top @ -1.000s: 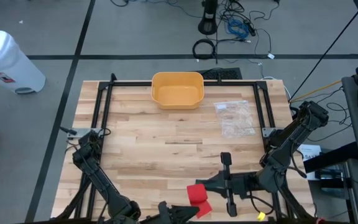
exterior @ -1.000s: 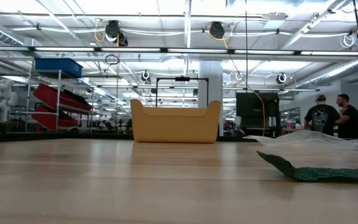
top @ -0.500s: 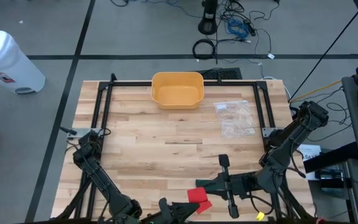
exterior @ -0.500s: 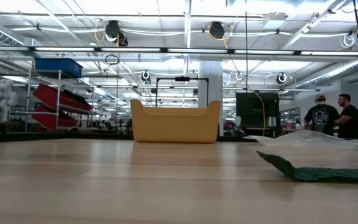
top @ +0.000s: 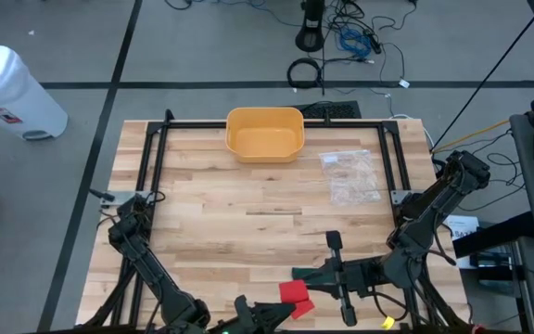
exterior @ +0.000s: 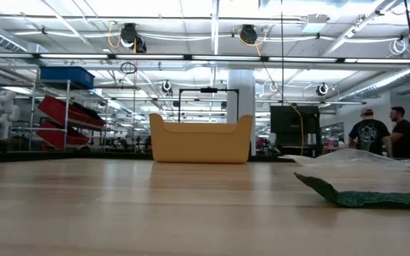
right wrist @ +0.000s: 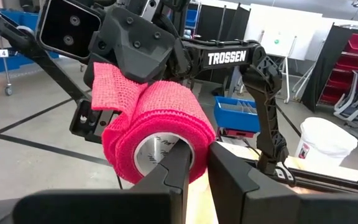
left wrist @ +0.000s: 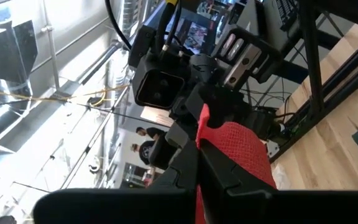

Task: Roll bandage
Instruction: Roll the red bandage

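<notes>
A red bandage [top: 294, 295] hangs in the air over the table's near edge, between my two grippers. It is a roll [right wrist: 160, 134] on a pale hollow core, with a loose end [right wrist: 107, 81] sticking off it. My right gripper [top: 311, 278] reaches in from the right and is shut on the roll. My left gripper [top: 281, 311] comes from the near left and is shut on the loose end. The low view shows neither gripper nor the bandage. My left gripper pinches the bandage's loose end [left wrist: 201, 127] between its two fingers, which point about level from the table's near left. The strip runs a short way from the fingers to the roll [left wrist: 244, 149], clear of the table. My right gripper holds the roll by its wall [right wrist: 194, 140]: one finger [right wrist: 173, 171] reaches into the hollow core and the other [right wrist: 232, 177] lies outside. The fingers point level from the table's right. The roll is lifted clear, its axis along the fingers.
A yellow tub [top: 264, 134] stands at the middle of the far edge. A clear plastic bag [top: 350, 176] lies toward the far right. A black frame [top: 156, 158] runs along the table's sides. A dark green flat piece [exterior: 365, 198] lies near the low camera. People [exterior: 379, 131] stand in the room beyond.
Both grippers have stayed shut and in place. In the high view the red of the bandage shows smaller and flatter than a second ago, as the roll and its loose end have turned a little between the grippers.
</notes>
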Motion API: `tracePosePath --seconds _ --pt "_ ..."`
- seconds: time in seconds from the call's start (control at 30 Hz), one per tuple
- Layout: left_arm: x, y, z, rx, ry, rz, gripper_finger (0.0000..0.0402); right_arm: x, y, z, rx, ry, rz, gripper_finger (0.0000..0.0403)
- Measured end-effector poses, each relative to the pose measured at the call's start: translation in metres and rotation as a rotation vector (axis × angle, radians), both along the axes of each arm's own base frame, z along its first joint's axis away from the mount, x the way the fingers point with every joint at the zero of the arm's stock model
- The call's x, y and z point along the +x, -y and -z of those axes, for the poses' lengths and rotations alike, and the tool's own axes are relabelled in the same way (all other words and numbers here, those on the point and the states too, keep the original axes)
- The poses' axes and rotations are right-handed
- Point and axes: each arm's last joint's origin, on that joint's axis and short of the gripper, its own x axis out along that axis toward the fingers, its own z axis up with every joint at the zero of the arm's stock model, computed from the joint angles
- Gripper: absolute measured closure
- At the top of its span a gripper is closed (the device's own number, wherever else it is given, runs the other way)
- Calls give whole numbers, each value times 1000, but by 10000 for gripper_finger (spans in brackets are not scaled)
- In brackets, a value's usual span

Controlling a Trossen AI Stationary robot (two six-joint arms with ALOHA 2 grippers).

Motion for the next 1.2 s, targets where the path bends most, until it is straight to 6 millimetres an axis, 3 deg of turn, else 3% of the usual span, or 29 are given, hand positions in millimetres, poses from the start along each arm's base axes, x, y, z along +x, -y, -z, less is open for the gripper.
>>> tracePosePath --seconds 1.2 --pt "2 -5 -2 -32 4 -47 395 -5 -4 1 -5 -5 6 362"
